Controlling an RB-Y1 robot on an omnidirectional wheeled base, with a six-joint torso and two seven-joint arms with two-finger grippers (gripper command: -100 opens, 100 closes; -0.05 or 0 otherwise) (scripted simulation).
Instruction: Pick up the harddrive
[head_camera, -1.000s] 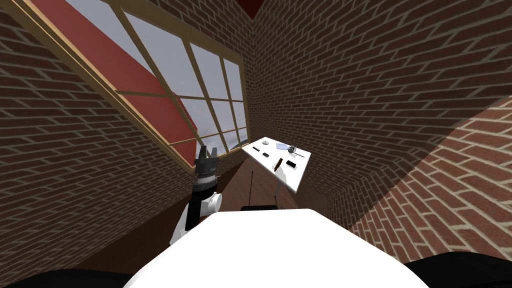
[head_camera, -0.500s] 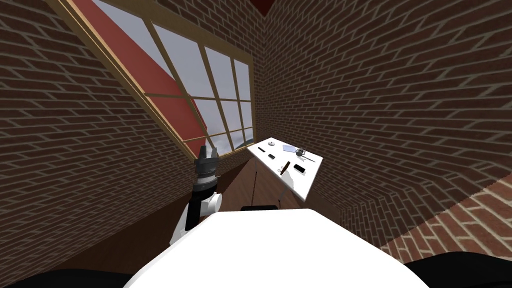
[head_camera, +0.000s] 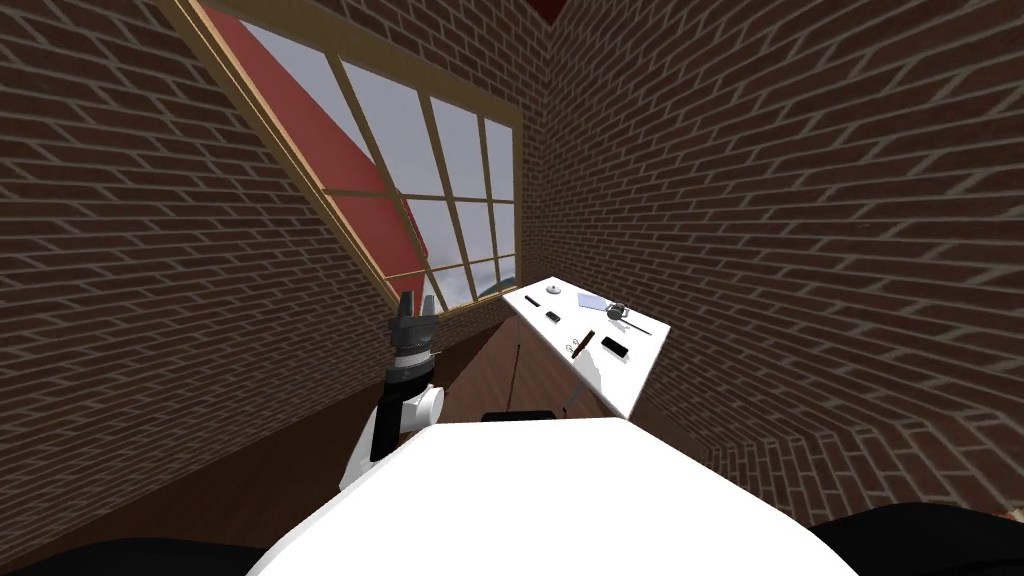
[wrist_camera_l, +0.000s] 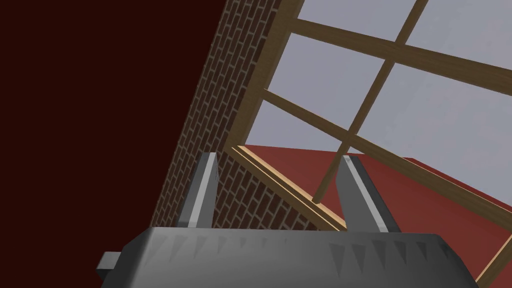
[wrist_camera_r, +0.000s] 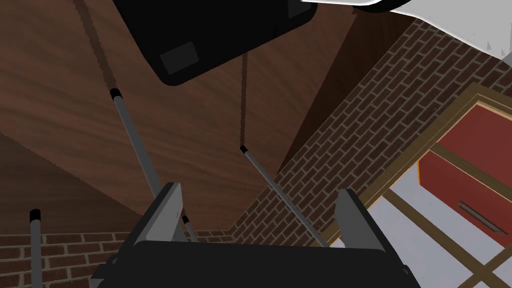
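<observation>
A white table (head_camera: 640, 380) stands in the brick corner ahead, to the right of the window. Several small items lie on it. Two are flat black boxes, one near the table's front (head_camera: 614, 348) and a smaller one further back (head_camera: 552, 317); I cannot tell which is the harddrive. My left gripper (head_camera: 417, 299) is raised in front of the window, well left of the table, open and empty (wrist_camera_l: 278, 157). My right gripper (wrist_camera_r: 258, 189) is open and empty, facing the wooden floor and thin grey table legs (wrist_camera_r: 135, 140).
Also on the table are a brown stick-like item (head_camera: 584, 345), a pale blue sheet (head_camera: 592, 300), a small round grey thing (head_camera: 616, 311) and a white disc (head_camera: 553, 290). A large wooden-framed window (head_camera: 440, 200) is on the left wall. Dark wood floor (head_camera: 480, 370) runs up to the table.
The whole head view has swung: the table now sits further right and slightly nearer, so I have turned or moved. The left arm keeps its pose against my body.
</observation>
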